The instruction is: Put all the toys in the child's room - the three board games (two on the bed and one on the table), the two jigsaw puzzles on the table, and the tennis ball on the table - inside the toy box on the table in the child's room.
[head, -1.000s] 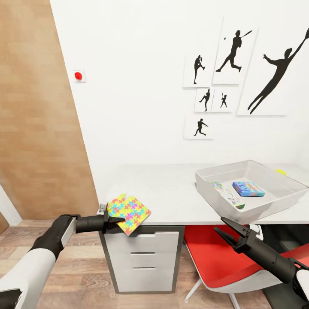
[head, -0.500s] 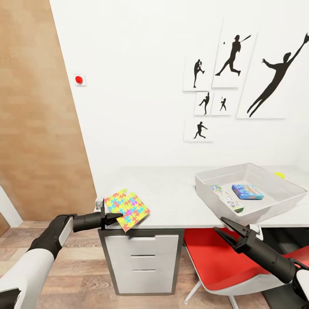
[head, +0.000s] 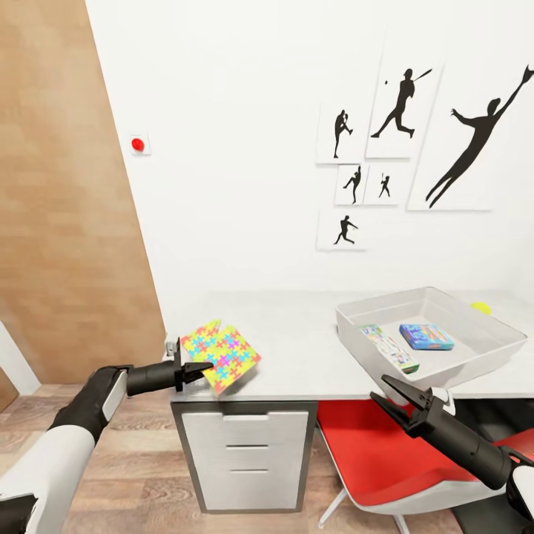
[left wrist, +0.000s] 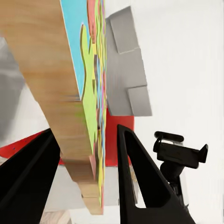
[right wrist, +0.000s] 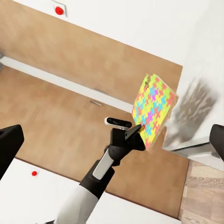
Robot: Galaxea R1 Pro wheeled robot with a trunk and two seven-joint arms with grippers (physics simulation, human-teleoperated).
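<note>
My left gripper (head: 206,367) is shut on the lower corner of a bright jigsaw puzzle (head: 222,354), tilted above the table's (head: 297,334) front left corner. The left wrist view has the puzzle (left wrist: 91,93) edge-on between my fingers (left wrist: 140,182); the right wrist view shows the puzzle (right wrist: 153,108) too. The toy box (head: 452,360) sits at the table's right, holding a blue board game (head: 426,337) and a white and green one (head: 389,348). The tennis ball (head: 480,306) lies behind the box. My right gripper (head: 387,392) hangs open below the table's front edge.
A red chair (head: 371,452) stands under the table beneath my right arm. A white drawer unit (head: 241,460) sits under the table's left end. A wood-panelled wall (head: 67,222) is to the left, and black silhouette pictures (head: 400,104) hang on the white wall.
The whole view has shifted slightly down. My left gripper has lifted the puzzle a little higher, over the table's corner. The right gripper has kept its place.
</note>
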